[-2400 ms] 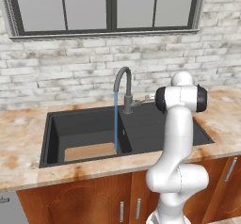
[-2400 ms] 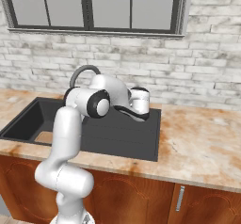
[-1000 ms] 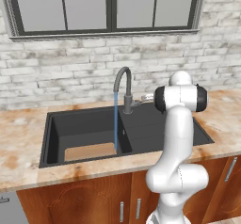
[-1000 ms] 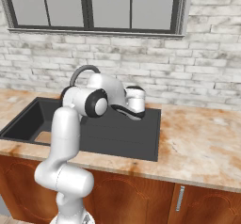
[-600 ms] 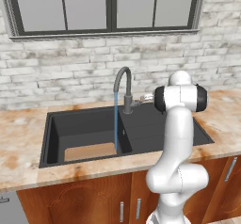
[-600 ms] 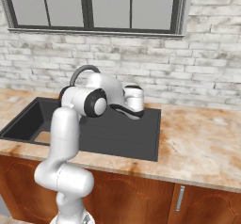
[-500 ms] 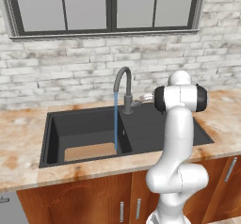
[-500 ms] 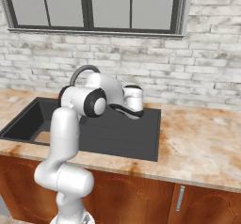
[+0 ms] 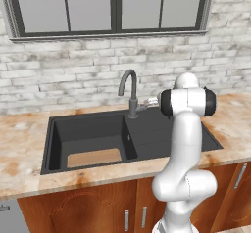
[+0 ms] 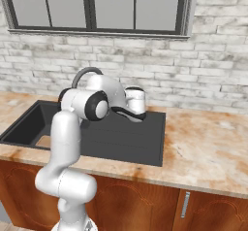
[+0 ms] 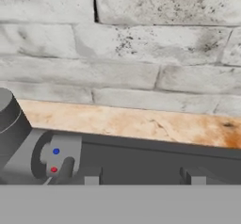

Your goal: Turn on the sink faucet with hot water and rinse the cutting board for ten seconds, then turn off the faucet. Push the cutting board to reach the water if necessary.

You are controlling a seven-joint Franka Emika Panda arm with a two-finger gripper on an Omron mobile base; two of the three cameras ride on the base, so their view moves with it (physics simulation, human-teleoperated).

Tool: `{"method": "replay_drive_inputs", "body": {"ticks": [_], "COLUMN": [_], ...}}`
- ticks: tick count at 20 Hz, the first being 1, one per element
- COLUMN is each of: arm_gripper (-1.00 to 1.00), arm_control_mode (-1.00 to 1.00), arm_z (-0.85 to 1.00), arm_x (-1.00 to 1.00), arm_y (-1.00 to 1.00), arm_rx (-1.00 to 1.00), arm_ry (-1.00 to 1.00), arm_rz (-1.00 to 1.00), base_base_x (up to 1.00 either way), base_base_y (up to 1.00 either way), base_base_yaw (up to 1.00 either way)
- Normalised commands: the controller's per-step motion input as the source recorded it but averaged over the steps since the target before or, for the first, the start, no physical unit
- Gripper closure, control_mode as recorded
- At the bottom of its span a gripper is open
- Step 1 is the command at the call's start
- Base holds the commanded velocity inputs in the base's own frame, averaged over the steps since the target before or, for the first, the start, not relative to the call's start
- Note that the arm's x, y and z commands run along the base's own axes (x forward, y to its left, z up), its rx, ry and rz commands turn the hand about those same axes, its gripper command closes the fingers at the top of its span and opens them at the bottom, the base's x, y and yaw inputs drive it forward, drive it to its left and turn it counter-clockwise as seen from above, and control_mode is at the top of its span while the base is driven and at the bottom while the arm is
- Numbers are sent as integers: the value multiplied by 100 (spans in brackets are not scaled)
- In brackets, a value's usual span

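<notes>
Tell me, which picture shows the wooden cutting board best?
The left base view: the cutting board lies flat and whole on the floor of the sink basin. The right base view catches just a tan corner of it beside the arm. The hand view faces the brick wall instead.

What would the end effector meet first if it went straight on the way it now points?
Probably the whitewashed grey brick wall behind the mottled orange-beige stone countertop; the dark grey metal faucet base sits off to one side. Depth is unclear.

Cutting board [image 9: 94, 157] flat in the sink [image 9: 171, 141] basin, below the faucet [image 9: 130, 94].
</notes>
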Motion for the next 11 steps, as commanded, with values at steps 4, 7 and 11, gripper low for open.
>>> {"method": "replay_drive_inputs", "body": {"ticks": [4,7,11], "arm_gripper": [-100,-100,-100], "arm_control_mode": [-100,-100,-100], "arm_z": [0,-3,-6], "arm_x": [0,0,0], "arm_y": [44,45,43], "arm_rx": [0,0,0], "arm_ry": [0,0,0], "arm_rz": [0,0,0], "base_base_x": [0,0,0], "base_base_y": [0,0,0], "base_base_yaw": [0,0,0]}}
